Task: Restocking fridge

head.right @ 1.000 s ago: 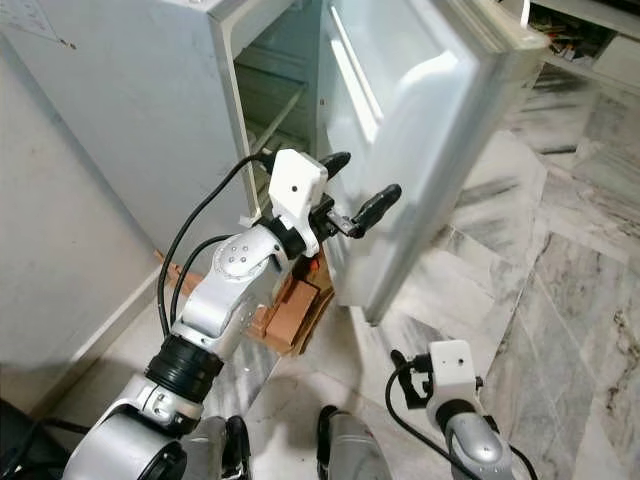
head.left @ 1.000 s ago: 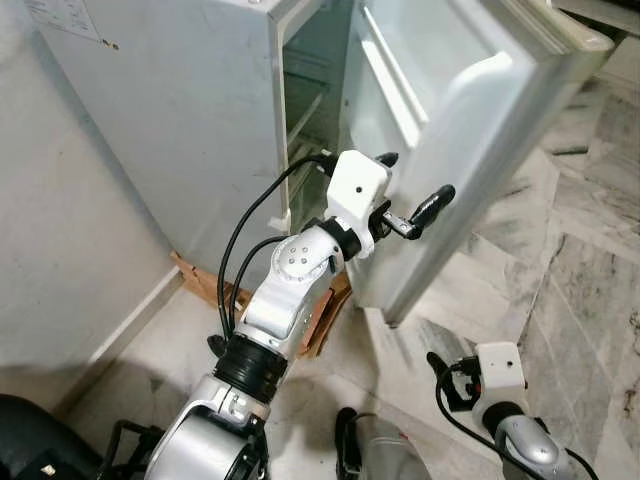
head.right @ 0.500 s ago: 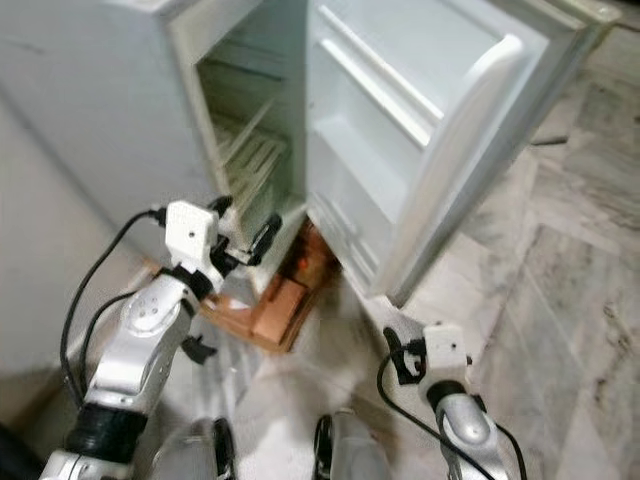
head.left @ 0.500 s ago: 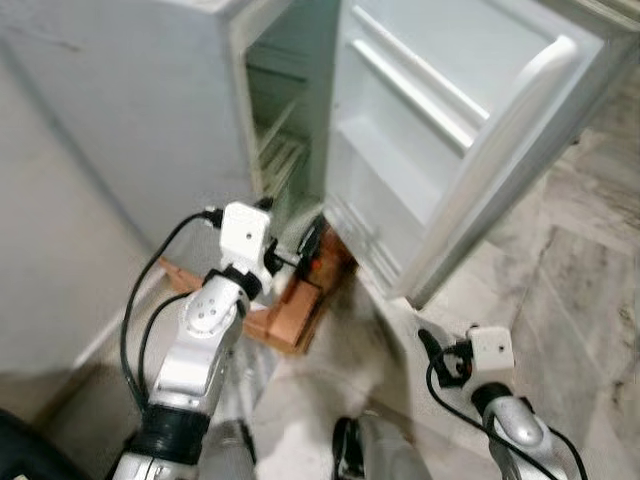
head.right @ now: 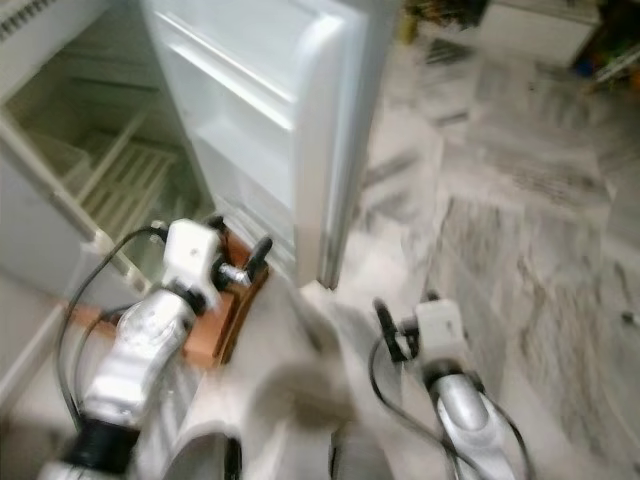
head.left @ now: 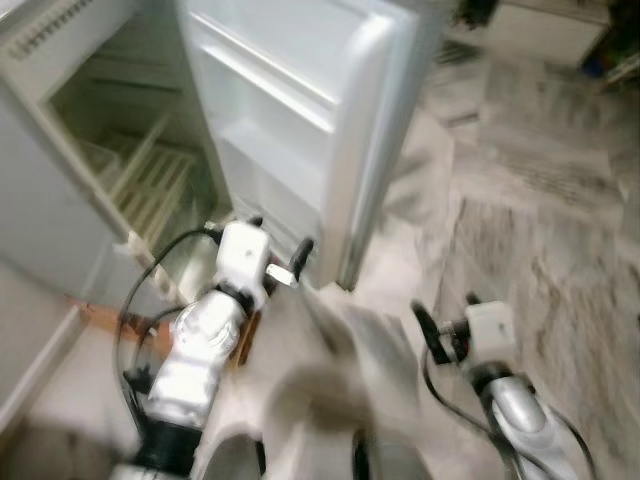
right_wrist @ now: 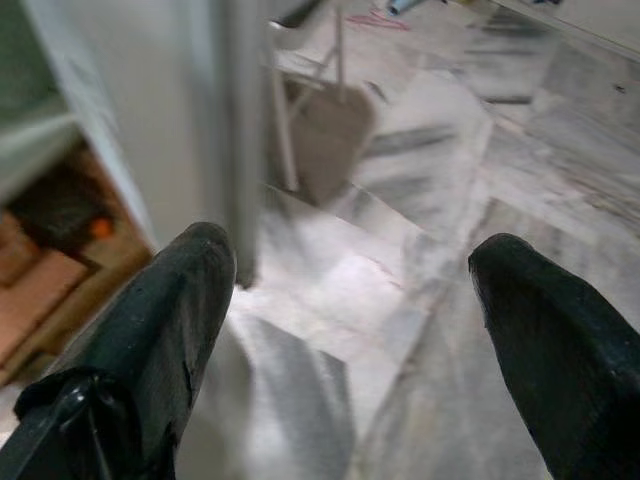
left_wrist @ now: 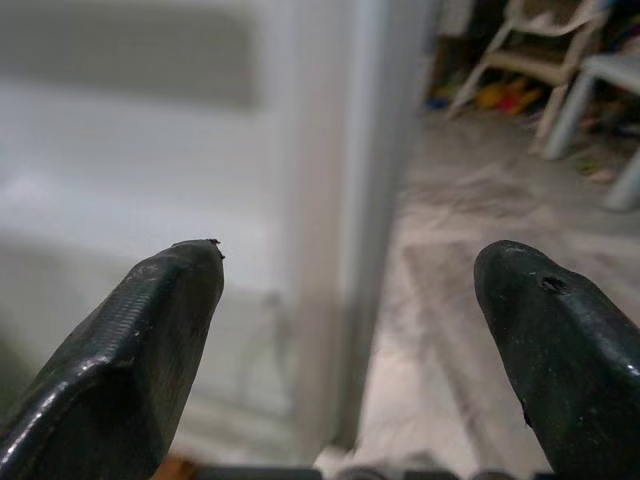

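White fridge door (head.left: 340,150) swung wider | left claw (left_wrist: 350,290) apart | right claw (right_wrist: 350,290) apart

the fridge (head.left: 60,230) is pale white outside, and its open door (head.left: 300,120) is white with a faint green-grey tint on the inner shelves. the wire rack (head.left: 150,190) inside is cream. the floor (head.left: 540,220) is grey marble with darker streaks. a brown cardboard piece (head.right: 215,320) lies under the fridge. both arms are silver with white wrist blocks, and the fingers (left_wrist: 150,340) are glossy black.
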{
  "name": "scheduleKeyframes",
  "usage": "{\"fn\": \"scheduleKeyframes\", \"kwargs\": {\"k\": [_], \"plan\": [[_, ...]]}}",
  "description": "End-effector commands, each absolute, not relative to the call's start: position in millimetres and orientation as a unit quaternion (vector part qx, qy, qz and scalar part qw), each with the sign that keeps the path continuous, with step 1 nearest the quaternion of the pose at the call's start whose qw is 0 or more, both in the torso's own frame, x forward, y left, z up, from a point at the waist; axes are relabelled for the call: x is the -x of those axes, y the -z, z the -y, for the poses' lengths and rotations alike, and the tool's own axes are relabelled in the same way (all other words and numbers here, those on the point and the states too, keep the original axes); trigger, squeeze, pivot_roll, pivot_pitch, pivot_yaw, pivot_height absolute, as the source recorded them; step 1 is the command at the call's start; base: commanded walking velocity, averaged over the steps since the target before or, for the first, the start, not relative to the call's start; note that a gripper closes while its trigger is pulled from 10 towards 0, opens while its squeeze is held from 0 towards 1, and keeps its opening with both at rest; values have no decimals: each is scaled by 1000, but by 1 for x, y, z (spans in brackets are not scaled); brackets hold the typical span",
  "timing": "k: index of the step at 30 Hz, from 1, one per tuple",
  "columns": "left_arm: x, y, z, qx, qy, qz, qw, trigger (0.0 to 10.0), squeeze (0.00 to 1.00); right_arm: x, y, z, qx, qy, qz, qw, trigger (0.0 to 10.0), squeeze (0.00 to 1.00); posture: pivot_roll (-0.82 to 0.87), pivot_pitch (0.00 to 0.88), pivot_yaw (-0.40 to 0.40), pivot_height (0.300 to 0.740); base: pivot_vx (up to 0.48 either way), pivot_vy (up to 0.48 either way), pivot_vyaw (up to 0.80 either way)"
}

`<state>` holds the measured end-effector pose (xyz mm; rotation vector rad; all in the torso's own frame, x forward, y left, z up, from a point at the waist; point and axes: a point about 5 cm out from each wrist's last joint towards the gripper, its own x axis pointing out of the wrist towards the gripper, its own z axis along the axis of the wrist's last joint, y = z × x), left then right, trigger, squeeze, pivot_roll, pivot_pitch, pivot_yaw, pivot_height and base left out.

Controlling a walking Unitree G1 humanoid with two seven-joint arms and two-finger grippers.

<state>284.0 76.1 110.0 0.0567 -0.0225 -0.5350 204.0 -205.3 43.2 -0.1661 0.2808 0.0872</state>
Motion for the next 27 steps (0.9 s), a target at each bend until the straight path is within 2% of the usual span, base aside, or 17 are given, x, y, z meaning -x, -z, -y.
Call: {"fn": "scheduleKeyframes", "kwargs": {"k": [1, 19, 27], "plan": [[-294, -113, -84, -42, 248, 18, 968, 10000, 0, -207, -54, 194, 78, -50, -123, 988, 10000, 0, -33, 146, -27, 740, 465, 0, 0], [-322, -121, -44, -55, 289, 31, 955, 10000, 0, -203, -71, 188, 77, -37, -133, 987, 10000, 0, -46, 147, -16, 740, 477, 0, 0], [-324, -119, -34, -59, 303, 28, 951, 10000, 0, -203, -73, 188, 75, -34, -138, 987, 10000, 0, -51, 150, -8, 740, 462, 0, 0]]}}
